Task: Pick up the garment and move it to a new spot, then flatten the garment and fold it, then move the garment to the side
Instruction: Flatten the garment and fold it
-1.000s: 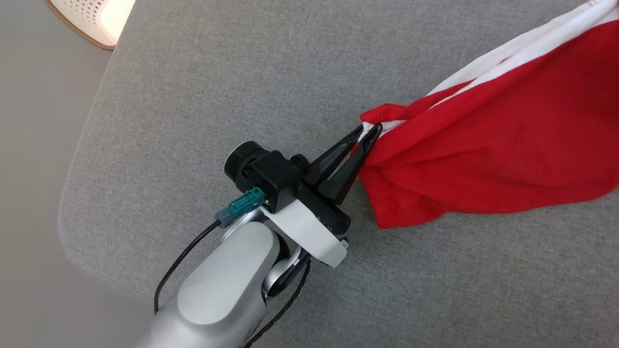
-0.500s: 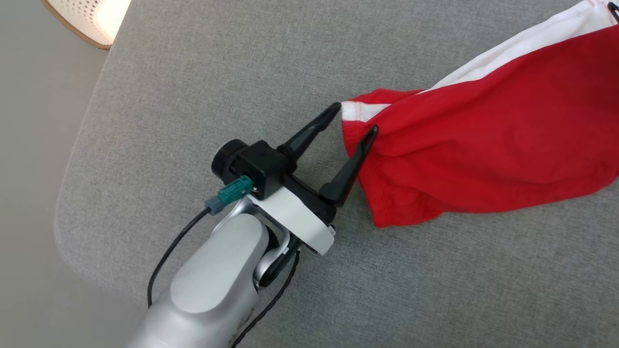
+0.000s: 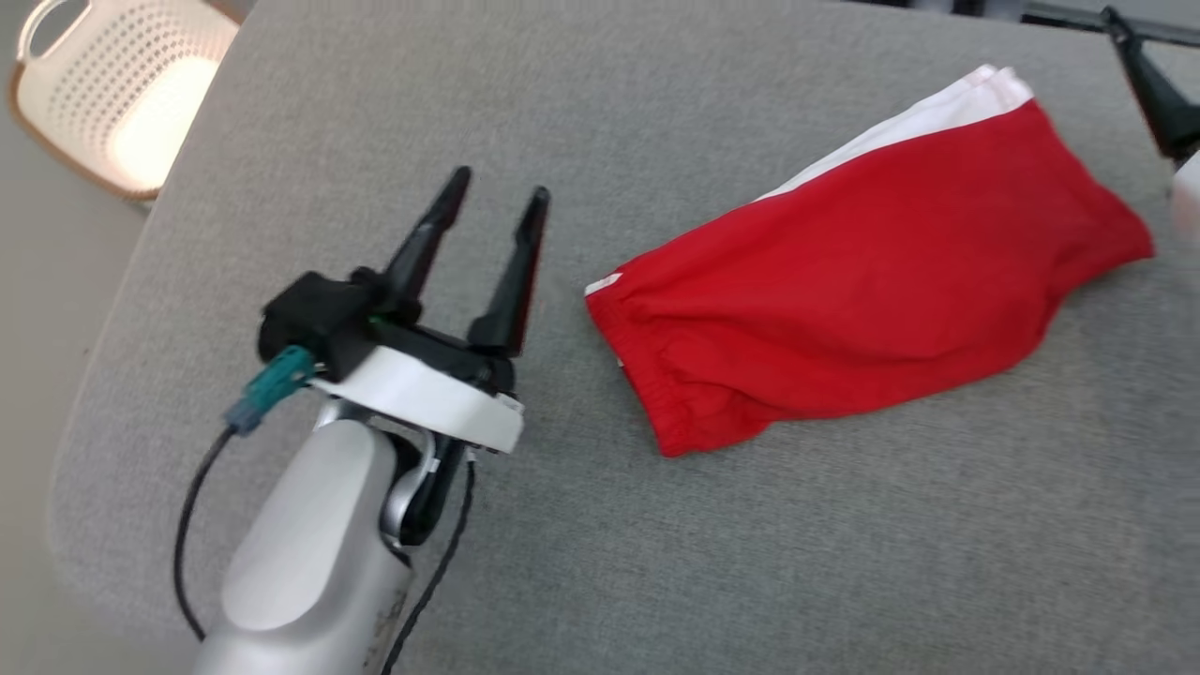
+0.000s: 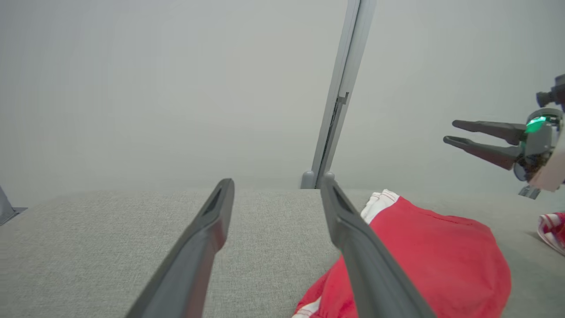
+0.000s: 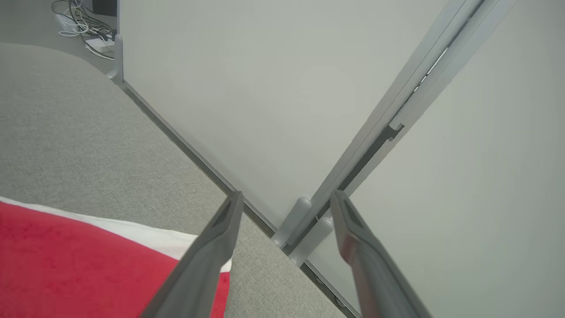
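Grey padded bench carries soft, light red shorts; left gripper and right gripper jaws gape wide, empty. Likely best pinched at the gathered hem corners.

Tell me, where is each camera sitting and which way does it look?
Head: up high, looking down at red shorts on the grey cushion; left arm and left fingers show.
Left wrist: low over the cushion, facing the wall; own fingers, plus right fingers.
Right wrist: facing the wall; own fingers.
Shared: all three see the shorts.
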`<state>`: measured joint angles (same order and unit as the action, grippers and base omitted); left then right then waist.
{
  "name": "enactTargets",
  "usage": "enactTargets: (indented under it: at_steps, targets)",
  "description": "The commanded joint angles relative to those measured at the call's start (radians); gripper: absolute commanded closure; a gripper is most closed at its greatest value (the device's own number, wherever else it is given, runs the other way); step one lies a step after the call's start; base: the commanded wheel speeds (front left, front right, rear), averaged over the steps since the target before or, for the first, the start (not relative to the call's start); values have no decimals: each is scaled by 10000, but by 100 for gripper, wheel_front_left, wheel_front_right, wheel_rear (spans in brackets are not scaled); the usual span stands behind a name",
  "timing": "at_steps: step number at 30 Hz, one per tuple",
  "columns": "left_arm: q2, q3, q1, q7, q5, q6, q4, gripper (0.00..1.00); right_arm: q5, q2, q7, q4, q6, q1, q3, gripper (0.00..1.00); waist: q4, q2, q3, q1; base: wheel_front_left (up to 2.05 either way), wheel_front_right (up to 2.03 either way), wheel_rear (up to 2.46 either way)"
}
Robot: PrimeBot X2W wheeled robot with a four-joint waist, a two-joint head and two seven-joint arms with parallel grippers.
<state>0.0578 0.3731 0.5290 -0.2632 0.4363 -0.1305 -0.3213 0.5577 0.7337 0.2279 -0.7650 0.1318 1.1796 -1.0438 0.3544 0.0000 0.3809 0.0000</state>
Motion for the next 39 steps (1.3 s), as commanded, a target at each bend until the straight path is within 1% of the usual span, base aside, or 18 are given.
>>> enactTargets:
  at_steps: [1, 2, 4, 7, 10, 13, 14, 17, 21, 24, 26, 29, 33, 37, 39]
  targets:
    - [65, -289, -165, -14, -65, -1, 143, 0, 85, -132, 163, -93, -22, -339, 226, 0, -530, 0, -559, 0, 0, 0, 0]
    - [64, -809, -400, -14, -101, -1, 403, 0, 219, -460, 317, -147, -22, -848, 801, 0, -764, 0, -806, 0, 0, 0, 0]
    - [56, -1249, -674, -14, -137, -1, 581, 0, 327, -835, 379, -3, -22, -1444, 1411, 0, -979, 0, -1052, 0, 0, 0, 0]
    - [22, -1848, -1040, -14, -83, -1, 789, 0, 562, -1333, 380, 827, -22, -2491, 3000, 0, -1288, 0, -1353, 0, 0, 0, 0]
    - [-23, -2297, -1459, -13, -50, -1, 1082, 0, 196, -1787, 378, 1901, -22, -3823, 4448, 0, -1579, 0, -1591, 0, 0, 0, 0]
    - [-30, -2603, -1893, -13, -127, -1, 1327, 0, -533, -2359, 378, 2846, -21, -5173, 5822, 0, -1835, 0, -1777, 0, 0, 0, 0]
    - [-30, -2603, -1893, -13, -127, -1, 1327, 0, -533, -2359, 378, 2846, -21, -5173, 5822, 0, -1835, 0, -1777, 0, 0, 0, 0]
    - [-43, -2740, -2321, -13, -240, -1, 1529, 0, -1647, -2972, 361, 3629, -21, -6475, 6743, 0, -2065, 0, -1980, 0, 0, 0, 0]
    - [-46, -2839, -2934, -13, -448, -1, 1637, 0, -2710, -4030, 362, 4516, -21, -8021, 8040, 0, -2263, 0, -2207, 0, 0, 0, 0]
    - [-53, -2666, -3238, -14, -658, -1, 1718, 0, -3684, -4546, 361, 4999, -22, -8946, 8593, 0, -2350, 0, -2281, 0, 0, 0, 0]
    - [-39, -2691, -3432, -14, -634, -1, 1740, 0, -4023, -4995, 361, 5297, -19, -9405, 8899, 0, -2394, 0, -2321, 0, 0, 0, 0]
    - [-54, -2682, -3556, -14, -755, -1, 1801, 0, -4345, -5361, 363, 5555, -19, -9863, 9150, 0, -2446, 0, -2359, 0, 0, 0, 0]
    - [-55, -2564, -3585, -14, -850, -1, 1847, 0, -4669, -5547, 363, 5700, -19, -10084, 9209, 0, -2427, 0, -2340, 0, 0, 0, 0]
    - [-49, -2503, -3531, -14, -828, -1, 1897, 0, -4663, -5646, 363, 5659, -19, -10157, 9208, 0, -2316, 0, -2300, 0, 0, 0, 0]
    - [-51, -2457, -3507, -14, -831, -1, 1894, 0, -4463, -5718, 337, 5445, -19, -10111, 9195, 0, -2241, 0, -2246, 0, 0, 0, 0]
